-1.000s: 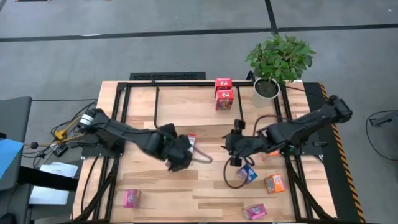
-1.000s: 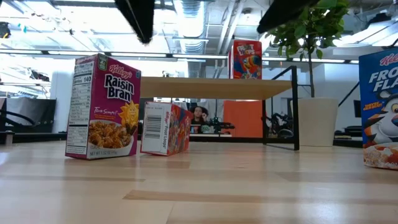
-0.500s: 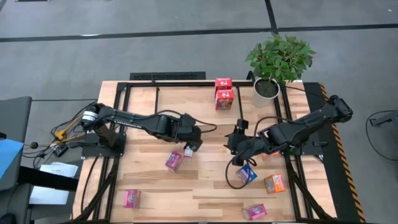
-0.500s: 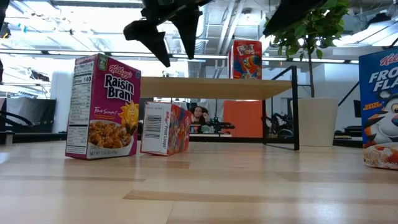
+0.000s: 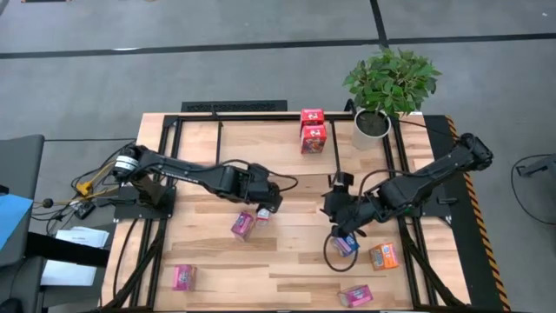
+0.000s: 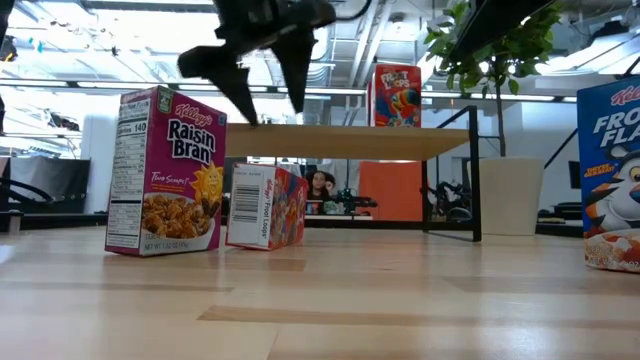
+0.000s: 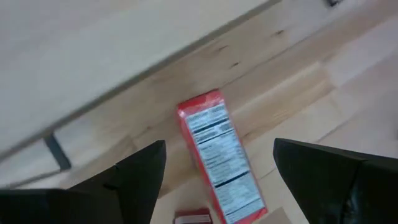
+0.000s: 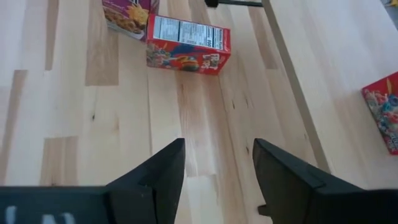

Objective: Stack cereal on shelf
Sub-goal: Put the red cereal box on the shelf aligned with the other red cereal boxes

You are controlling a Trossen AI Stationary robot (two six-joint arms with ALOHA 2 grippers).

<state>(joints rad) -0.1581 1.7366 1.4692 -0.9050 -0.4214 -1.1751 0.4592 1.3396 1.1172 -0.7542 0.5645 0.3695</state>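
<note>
My left gripper hangs open above a red cereal box that lies flat on the table. Its two fingers stand on either side of the box, above it and clear of it. A magenta cereal box stands upright beside the red one. My right gripper is open with nothing between its fingers, high above bare tabletop, with a blue cereal box on the table nearer the front. The shelf stands at the far side and carries two red boxes.
An orange box and a pink box lie near the front right; another pink box lies front left. A potted plant stands at the far right corner. Bare tabletop lies between the two grippers.
My left gripper has moved from over the magenta box toward the table's far right, come down and rolled about its own axis; it now hangs over the lying red box. My right gripper has edged mostly to the right, and is not over the blue box. No box has moved.
</note>
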